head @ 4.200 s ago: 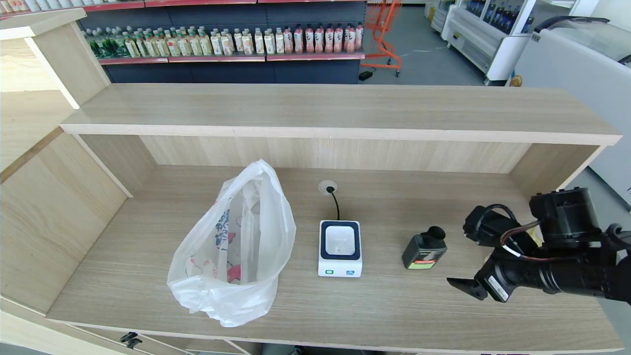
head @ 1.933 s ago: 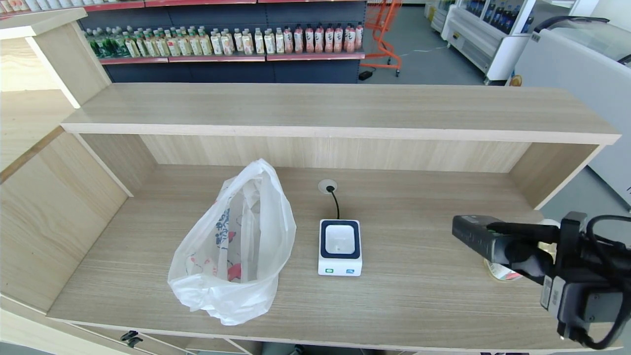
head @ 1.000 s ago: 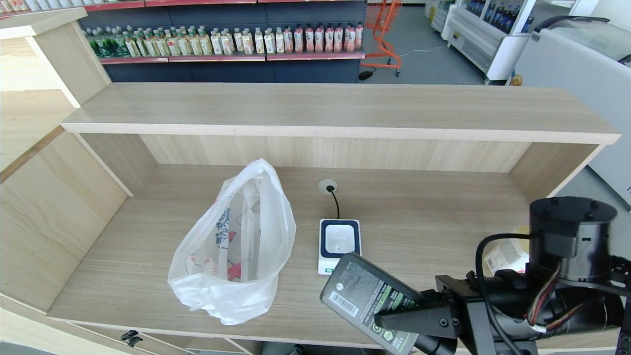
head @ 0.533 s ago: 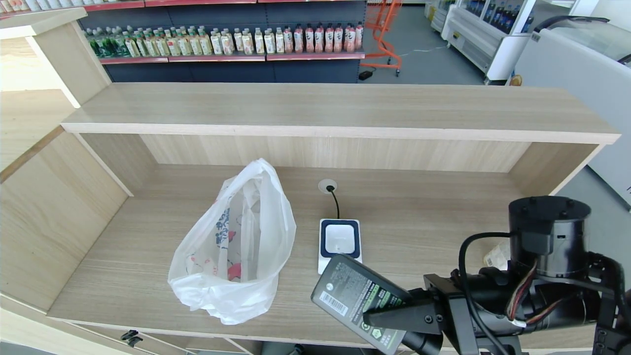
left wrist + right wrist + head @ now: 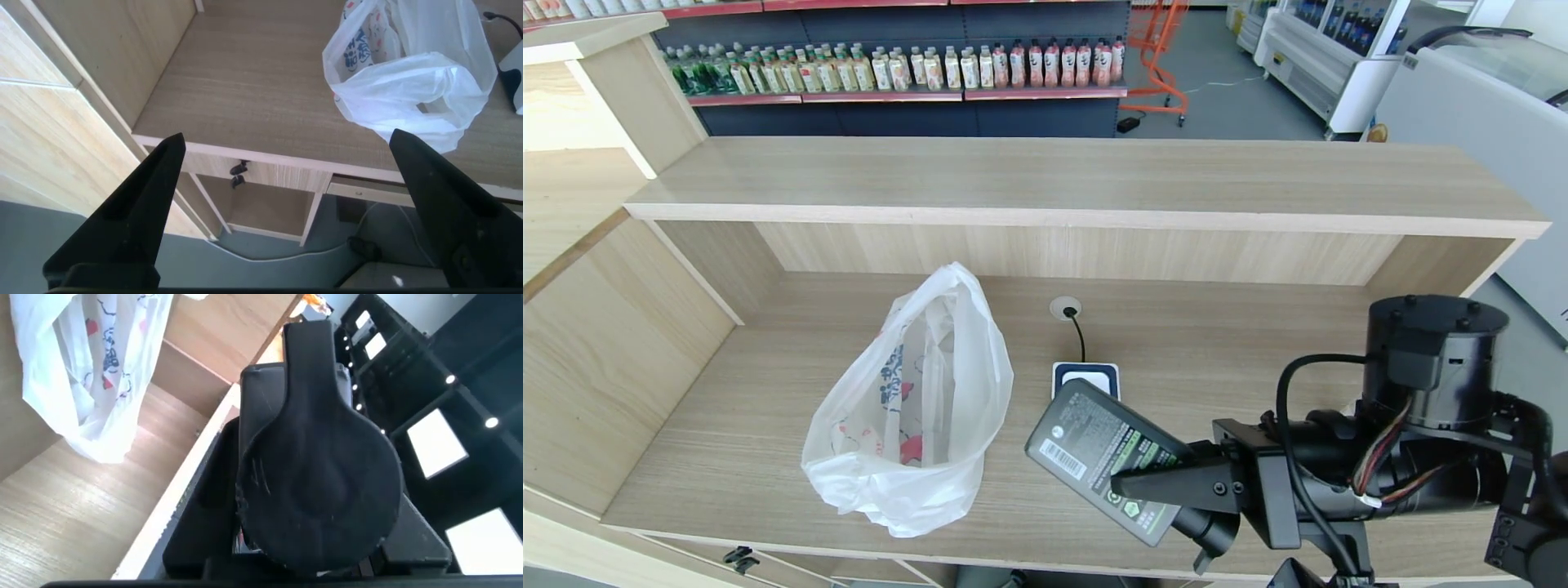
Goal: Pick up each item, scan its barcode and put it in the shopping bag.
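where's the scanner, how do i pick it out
On the wooden counter, look right of the white bag, where a black cable ends. The scanner is the small white box with a dark blue frame, half hidden behind the held bottle.

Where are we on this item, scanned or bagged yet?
Done: the bottle is off the counter, shut in the right gripper. In hand: it hangs above the scanner, but its barcode faces up, away from the scanner, so the scan looks unfinished. Left: scan it, then drop it in the bag beside the scanner. The left gripper is open and holds nothing.
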Robot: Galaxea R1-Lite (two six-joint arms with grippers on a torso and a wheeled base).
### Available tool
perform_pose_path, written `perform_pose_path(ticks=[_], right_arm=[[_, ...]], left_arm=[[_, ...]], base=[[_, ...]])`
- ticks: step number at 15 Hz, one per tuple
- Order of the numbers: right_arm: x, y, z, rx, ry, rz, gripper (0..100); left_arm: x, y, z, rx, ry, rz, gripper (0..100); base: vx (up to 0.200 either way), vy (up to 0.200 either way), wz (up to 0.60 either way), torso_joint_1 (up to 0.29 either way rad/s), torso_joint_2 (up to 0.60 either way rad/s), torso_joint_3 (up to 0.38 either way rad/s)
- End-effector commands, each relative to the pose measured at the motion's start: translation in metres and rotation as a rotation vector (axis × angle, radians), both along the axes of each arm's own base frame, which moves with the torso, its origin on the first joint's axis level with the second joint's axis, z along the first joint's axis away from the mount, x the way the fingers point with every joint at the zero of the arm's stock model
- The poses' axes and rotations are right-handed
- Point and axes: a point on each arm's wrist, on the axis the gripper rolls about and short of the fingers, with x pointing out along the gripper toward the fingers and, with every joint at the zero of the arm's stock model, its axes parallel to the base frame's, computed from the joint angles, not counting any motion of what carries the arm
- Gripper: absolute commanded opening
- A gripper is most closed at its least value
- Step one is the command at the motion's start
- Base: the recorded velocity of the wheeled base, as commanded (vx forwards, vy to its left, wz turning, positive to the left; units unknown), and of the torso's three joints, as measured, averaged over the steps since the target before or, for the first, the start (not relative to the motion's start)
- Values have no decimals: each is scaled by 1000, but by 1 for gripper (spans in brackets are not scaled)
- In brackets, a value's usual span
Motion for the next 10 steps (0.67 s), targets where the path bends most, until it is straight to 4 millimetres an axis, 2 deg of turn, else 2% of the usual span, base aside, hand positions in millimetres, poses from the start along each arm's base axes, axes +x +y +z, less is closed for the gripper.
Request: perform_pose_path(ticks=[1,8,10], right_arm=[[0,0,-1,-4,5,1,0],[-1,-1,1,1,0,1,0],[-6,-6,9,21,-4,-13,0]], left_arm=[[0,0,0,0,1,1,100],[0,0,0,0,1,1,100],[0,0,0,0,1,1,100]], base=[[0,0,0,0,0,0],[0,0,0,0,0,0],[0,0,0,0,0,0]])
